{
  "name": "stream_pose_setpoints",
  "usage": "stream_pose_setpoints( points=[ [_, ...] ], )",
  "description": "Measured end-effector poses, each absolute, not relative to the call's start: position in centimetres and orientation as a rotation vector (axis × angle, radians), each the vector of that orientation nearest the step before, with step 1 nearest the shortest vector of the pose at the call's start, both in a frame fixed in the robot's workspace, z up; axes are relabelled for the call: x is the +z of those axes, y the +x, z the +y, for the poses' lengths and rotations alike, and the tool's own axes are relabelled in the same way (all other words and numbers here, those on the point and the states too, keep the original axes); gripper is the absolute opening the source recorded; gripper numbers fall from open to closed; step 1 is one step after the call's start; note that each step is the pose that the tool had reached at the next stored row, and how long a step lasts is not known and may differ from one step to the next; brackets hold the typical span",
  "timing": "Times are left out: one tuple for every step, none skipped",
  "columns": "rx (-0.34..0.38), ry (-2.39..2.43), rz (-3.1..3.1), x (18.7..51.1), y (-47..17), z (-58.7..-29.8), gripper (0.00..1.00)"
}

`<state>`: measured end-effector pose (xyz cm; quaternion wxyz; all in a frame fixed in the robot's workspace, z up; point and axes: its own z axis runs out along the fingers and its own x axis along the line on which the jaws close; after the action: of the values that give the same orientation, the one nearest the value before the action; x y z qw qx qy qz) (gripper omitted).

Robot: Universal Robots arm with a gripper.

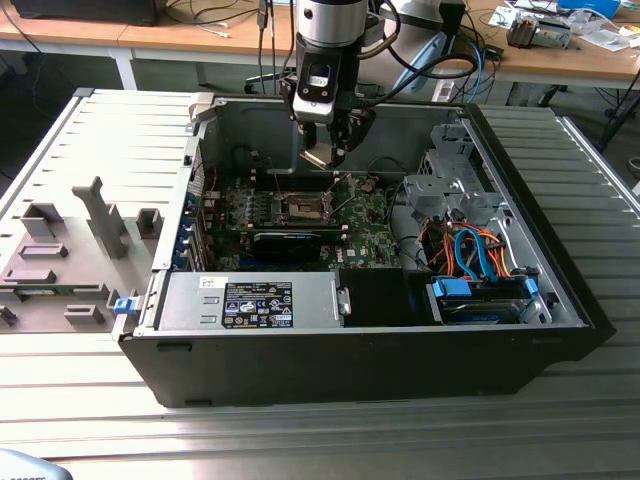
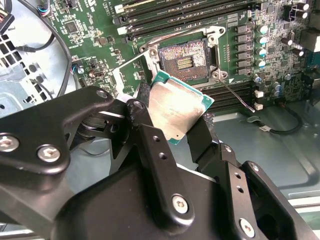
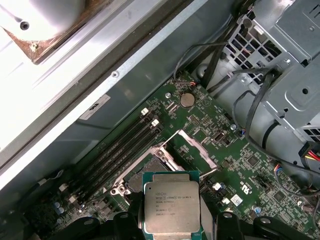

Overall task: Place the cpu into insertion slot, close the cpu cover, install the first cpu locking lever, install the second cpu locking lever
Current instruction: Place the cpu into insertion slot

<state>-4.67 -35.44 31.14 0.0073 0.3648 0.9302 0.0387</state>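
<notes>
My gripper (image 1: 325,150) hangs inside the open computer case, shut on the cpu (image 1: 317,156), a flat square chip with a silver-grey top. In the second wrist view the chip (image 2: 177,110) (image 3: 171,207) sits tilted between the black fingers (image 2: 200,135), a short way above the green motherboard (image 2: 90,30). The insertion slot (image 2: 184,61) (image 1: 303,208) lies bare just beyond the chip, its dark centre showing. The cpu cover (image 3: 192,150) (image 2: 129,75) stands flipped open beside the slot. A thin locking lever (image 2: 235,95) sticks out loose next to the socket.
Black memory slots (image 3: 120,145) run alongside the socket. A metal drive cage (image 1: 455,185) with orange and blue cables (image 1: 475,250) fills the case on the exterior view's right. The power supply (image 1: 250,300) lies at the front. Grey fixtures (image 1: 70,250) stand outside the case.
</notes>
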Motion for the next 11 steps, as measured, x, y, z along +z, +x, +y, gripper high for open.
stream_pose_setpoints(
  points=[
    [0.121, 1.142, 2.908, 31.14, -4.67, -35.44, 0.55],
    [0.121, 1.143, 2.908, 31.13, -4.67, -35.44, 0.55],
    [0.121, 1.144, 2.908, 31.13, -4.67, -35.45, 0.55],
    [0.121, 1.147, 2.906, 31.13, -4.67, -35.44, 0.55],
    [0.121, 1.149, 2.906, 31.13, -4.67, -35.45, 0.55],
    [0.121, 1.150, 2.905, 31.13, -4.67, -35.44, 0.55],
    [0.121, 1.151, 2.905, 31.13, -4.67, -35.45, 0.55],
    [0.120, 1.153, 2.904, 31.13, -4.67, -35.45, 0.55],
    [0.120, 1.154, 2.904, 31.13, -4.67, -35.44, 0.55],
    [0.120, 1.155, 2.903, 31.13, -4.67, -35.44, 0.55],
    [0.120, 1.156, 2.902, 31.13, -4.67, -35.44, 0.55]
  ],
)
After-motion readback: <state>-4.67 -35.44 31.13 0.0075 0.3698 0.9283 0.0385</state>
